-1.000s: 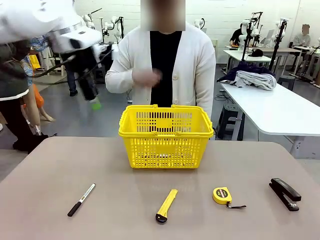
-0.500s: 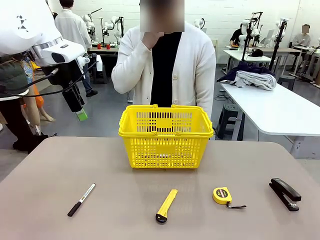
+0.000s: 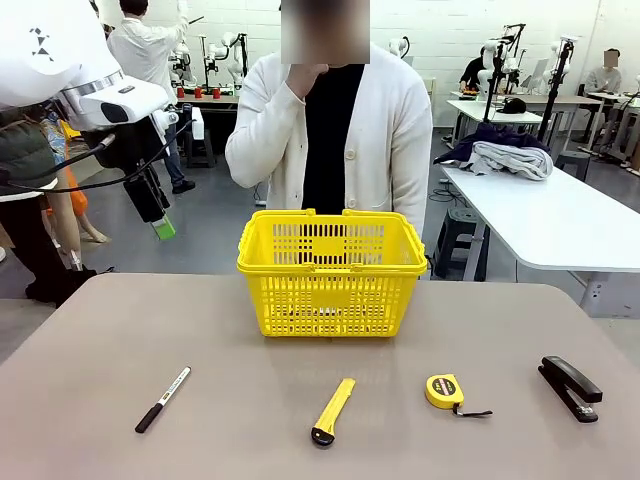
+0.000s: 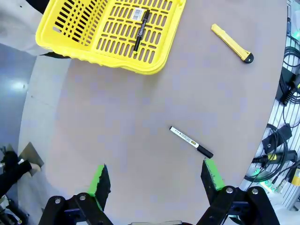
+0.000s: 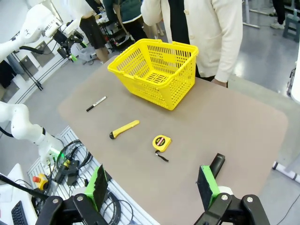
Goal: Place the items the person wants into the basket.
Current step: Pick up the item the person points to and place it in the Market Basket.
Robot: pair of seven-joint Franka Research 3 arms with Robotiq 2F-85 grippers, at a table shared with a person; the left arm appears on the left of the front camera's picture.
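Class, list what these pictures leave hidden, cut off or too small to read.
- Front view: lattice of the basket obscures its contents.
- Left wrist view: print on the white-and-black marker is too small to read.
- Right wrist view: stapler partly behind a finger of the right pincer.

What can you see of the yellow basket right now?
The basket looks like yellow plastic, with latticed walls, a slotted floor and a solid rim. Its two handles look folded down along the rim. It stands upright on the table, at the far middle, right in front of the person. The left wrist view shows a dark marker lying on its floor. Only the table and that marker visibly touch it.
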